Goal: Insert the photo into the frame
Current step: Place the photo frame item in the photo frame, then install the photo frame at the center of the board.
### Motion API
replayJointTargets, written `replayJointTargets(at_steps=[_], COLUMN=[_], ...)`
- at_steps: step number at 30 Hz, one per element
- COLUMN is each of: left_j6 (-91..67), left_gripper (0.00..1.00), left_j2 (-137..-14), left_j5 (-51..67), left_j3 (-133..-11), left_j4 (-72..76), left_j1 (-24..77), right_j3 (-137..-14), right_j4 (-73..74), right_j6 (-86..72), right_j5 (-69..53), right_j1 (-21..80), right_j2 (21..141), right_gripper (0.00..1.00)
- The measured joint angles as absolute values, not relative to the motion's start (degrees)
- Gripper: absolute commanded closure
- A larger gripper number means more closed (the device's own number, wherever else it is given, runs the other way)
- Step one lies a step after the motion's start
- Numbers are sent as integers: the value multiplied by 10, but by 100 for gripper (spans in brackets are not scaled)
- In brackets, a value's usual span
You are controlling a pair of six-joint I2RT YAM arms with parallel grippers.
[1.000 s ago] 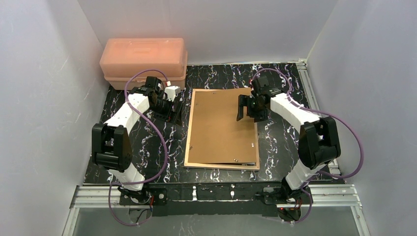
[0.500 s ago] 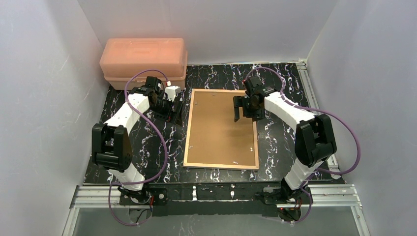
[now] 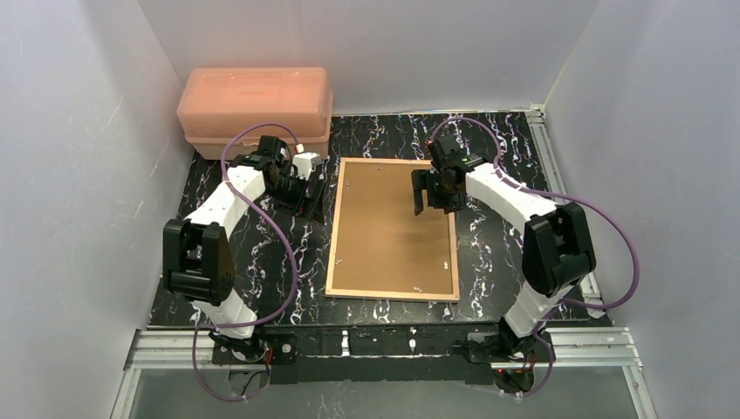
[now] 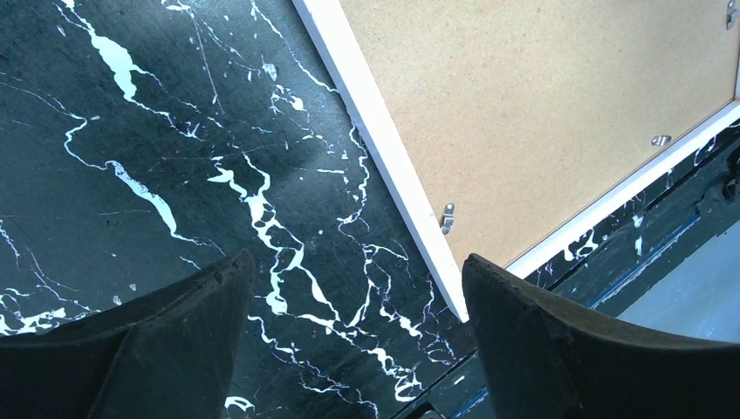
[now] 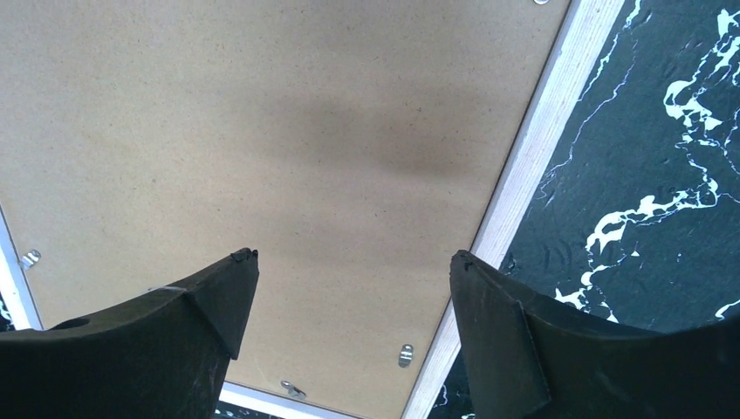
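tan-backed thin rectangular picture frame [image 3: 334,236] lay face-down on the black marbled table [image 3: 484,253], brown backing board [image 3: 384,236] inside it. left fingers [image 4: 174,332] stood wide apart, empty, just beside its left edge; right fingers [image 5: 157,340] wide apart, empty, above the board.

We are looking down from high behind the arm bases [image 3: 237,336] over the desk [image 3: 393,131], peering close from the left wrist at desk and frame [image 4: 375,148] edge, facing the frame's back close from the right wrist, all sharing the frame
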State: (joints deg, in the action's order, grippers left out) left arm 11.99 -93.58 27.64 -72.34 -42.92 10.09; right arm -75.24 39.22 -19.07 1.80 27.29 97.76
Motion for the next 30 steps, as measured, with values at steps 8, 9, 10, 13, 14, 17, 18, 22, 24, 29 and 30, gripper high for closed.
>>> replayJointTargets(at_steps=[8,9,10,13,14,17,18,22,24,29,30], left_j6=[157,165,172,181,180,163,154,126,117,102,98], left_gripper=[28,29,31,35,37,43,46,57,60,67,67], left_j2=[-943,-948,-953,-974,-985,-1016,-1026,-1063,-1077,-1101,-1106], left_j5=[305,307,309,317,326,350,360,387,394,412,417], left_j3=[-723,-722,-719,-710,-707,-705,-705,-705,-705,-705,-707], left_j4=[-441,-441,-442,-444,-445,-441,-438,-431,-427,-422,-422], left_j1=[101,101,101,101,101,101,101,102,102,102,103], right_j3=[-748,-741,-731,-682,-656,-598,-578,-520,-503,-472,-465], right_j4=[374,359,344,289,263,198,173,100,63,-40,-60], right_j6=[-211,-220,-229,-270,-289,-330,-343,-381,-394,-406,-406], right_j5=[-5,-17,-29,-59,-67,-77,-76,-61,-57,-45,-44], right_j1=[273,274,275,288,302,350,372,454,487,526,531], right_j2=[957,947,936,899,885,865,860,855,855,855,856], right_gripper=[51,58,66,84,89,97,98,99,98,93,92])
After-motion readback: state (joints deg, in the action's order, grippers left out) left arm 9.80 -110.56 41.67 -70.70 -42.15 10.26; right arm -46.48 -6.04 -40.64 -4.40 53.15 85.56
